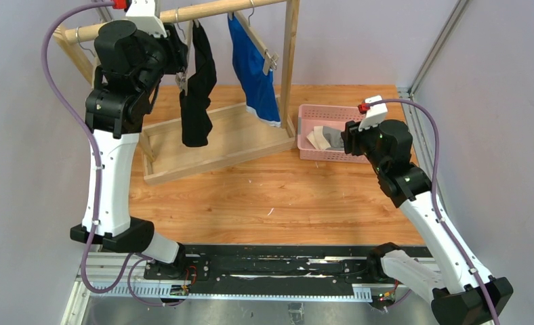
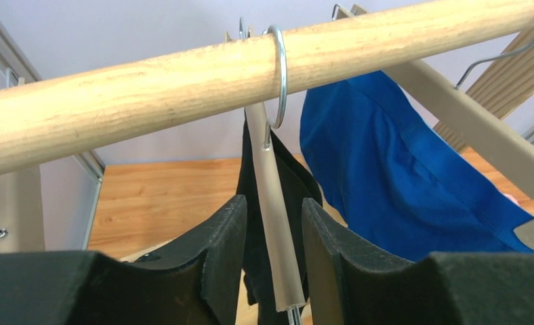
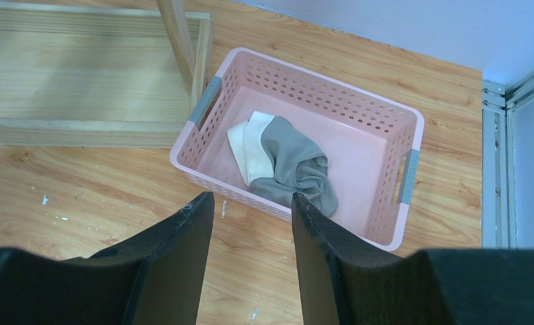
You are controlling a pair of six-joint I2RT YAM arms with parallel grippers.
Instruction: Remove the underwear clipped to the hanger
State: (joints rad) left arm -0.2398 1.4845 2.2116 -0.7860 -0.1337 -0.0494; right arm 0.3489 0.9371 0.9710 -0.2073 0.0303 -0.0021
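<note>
**A:** Where is the left hand (image 2: pixel 274 203)?

**B:** Up at the rail (image 2: pixel 149 88). Its two fingers (image 2: pixel 217 250) straddle the beige hanger (image 2: pixel 268 176) that carries the black briefs (image 1: pixel 196 95), one on each side and very close to the bar. I cannot tell whether they are actually pinching it or only flanking it.

**A:** And the arm behind it?

**B:** The left arm rises steeply from its base, with the wrist bent in toward the rail at the top of the wooden rack (image 1: pixel 237 135).

**A:** What about the right hand (image 3: pixel 251 210)?

**B:** Its fingers are spread with nothing between them. It points nearly level over the near edge of the pink basket (image 3: pixel 318 95). The right arm reaches forward over the right side of the table (image 1: pixel 264 196), with the wrist tipped only slightly downward.

**A:** Where is the underwear?

**B:** The grey briefs (image 3: pixel 288 166) lie crumpled in the basket with the whitish waistband to the left. The black briefs hang from their hanger on the rail. The blue briefs (image 1: pixel 254 68) hang just to the right of them, clipped to a hanger of their own.
</note>
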